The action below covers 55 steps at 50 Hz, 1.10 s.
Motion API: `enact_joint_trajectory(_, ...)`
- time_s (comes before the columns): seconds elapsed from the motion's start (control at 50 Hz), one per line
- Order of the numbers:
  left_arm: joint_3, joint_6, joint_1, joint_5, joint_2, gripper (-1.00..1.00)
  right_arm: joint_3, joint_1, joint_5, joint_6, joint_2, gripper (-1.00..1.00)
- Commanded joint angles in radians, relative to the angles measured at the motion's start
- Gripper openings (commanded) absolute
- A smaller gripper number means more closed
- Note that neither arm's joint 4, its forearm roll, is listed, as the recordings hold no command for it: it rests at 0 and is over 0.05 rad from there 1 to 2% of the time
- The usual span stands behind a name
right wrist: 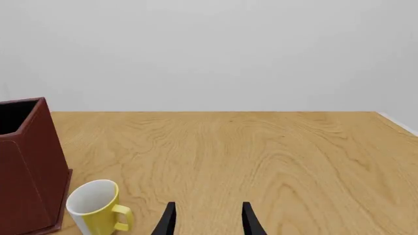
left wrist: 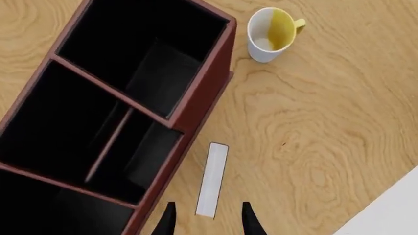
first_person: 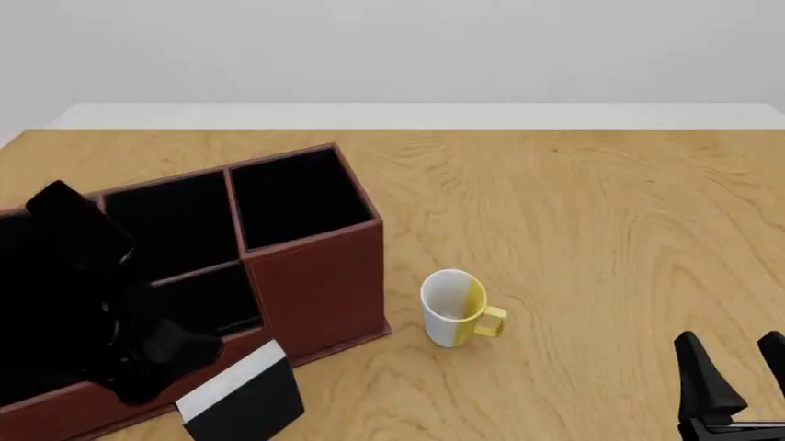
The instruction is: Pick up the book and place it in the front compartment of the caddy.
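Book (first_person: 243, 399) stands upright on its edge at the bench's (first_person: 589, 230) near edge, just beside the caddy's (first_person: 312, 276) front wall, white page edge up. Left hand (left wrist: 207, 221) hovers above it, fingers spread astride the book, apart from it. Right hand (first_person: 733, 372) is open, empty, near the mug (first_person: 451, 310).

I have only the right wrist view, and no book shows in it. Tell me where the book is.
Observer: The book is beside the caddy's near wall, on the left arm's side, with its white page edge up.
Operator: Report the left claw.
Observer: The left claw is open, with one finger on each side of the book's edge. Neither seems to touch it.
Operator: Check the compartments.
Observer: Every compartment I can see looks empty, though the left arm hides part of them in the front view.
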Motion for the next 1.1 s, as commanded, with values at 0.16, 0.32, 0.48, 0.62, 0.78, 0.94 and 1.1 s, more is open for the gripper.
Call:
enact_joint_trajectory(0.16, 0.142, 0.007, -0.002, -0.13, 0.046, 1.0, 0.0, 0.0, 0.0, 0.0, -0.001, 1.0)
enact_joint_trajectory(0.32, 0.175, 0.035, 0.015, -0.172, 0.061, 1.0, 0.0, 0.0, 0.0, 0.0, 0.0, 1.0)
enact_joint_trajectory(0.48, 0.257, 0.027, 0.005, -0.239, 0.065, 1.0, 0.0, 0.0, 0.0, 0.0, 0.0, 1.0)
enact_joint_trajectory(0.62, 0.289, 0.015, -0.007, -0.262, 0.065, 1.0, 0.0, 0.0, 0.0, 0.0, 0.0, 1.0)
enact_joint_trajectory(0.78, 0.315, -0.009, -0.031, -0.276, 0.059, 1.0, 0.0, 0.0, 0.0, 0.0, -0.001, 1.0)
enact_joint_trajectory(0.94, 0.344, -0.019, -0.038, -0.294, 0.06, 1.0, 0.0, 0.0, 0.0, 0.0, 0.0, 1.0)
enact_joint_trajectory(1.1, 0.378, -0.03, -0.044, -0.311, 0.063, 1.0, 0.0, 0.0, 0.0, 0.001, 0.001, 1.0)
